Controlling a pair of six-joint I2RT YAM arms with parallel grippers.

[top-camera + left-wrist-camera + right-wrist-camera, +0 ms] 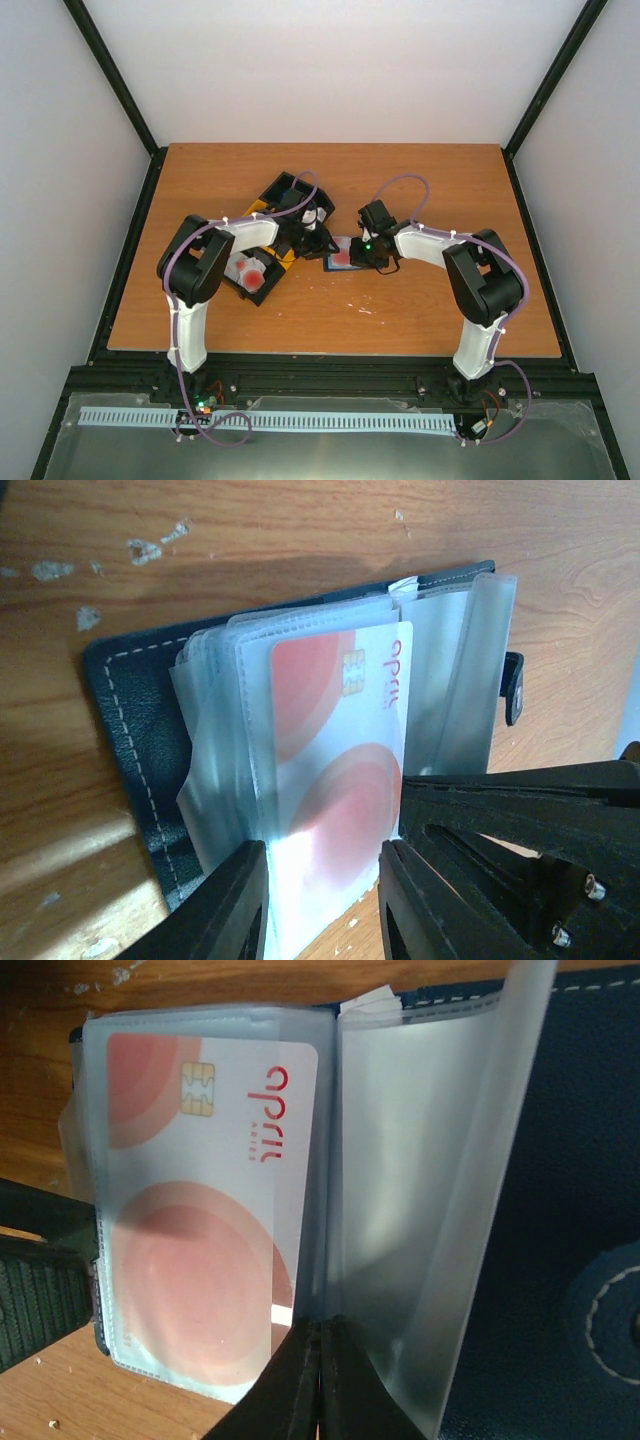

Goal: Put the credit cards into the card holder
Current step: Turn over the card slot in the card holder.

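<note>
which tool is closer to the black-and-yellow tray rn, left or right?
Left. The left tool sits just off the tray's right edge, over the card holder. The right tool is at the holder's far side, away from the tray.

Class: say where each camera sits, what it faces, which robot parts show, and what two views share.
Top external: overhead and behind, facing the table; left arm and right arm show.
Left wrist: on the left arm, over the card holder; left claw shows.
Right wrist: on the right arm, over it too; shut right claw shows.
Both wrist views share the white card.
</note>
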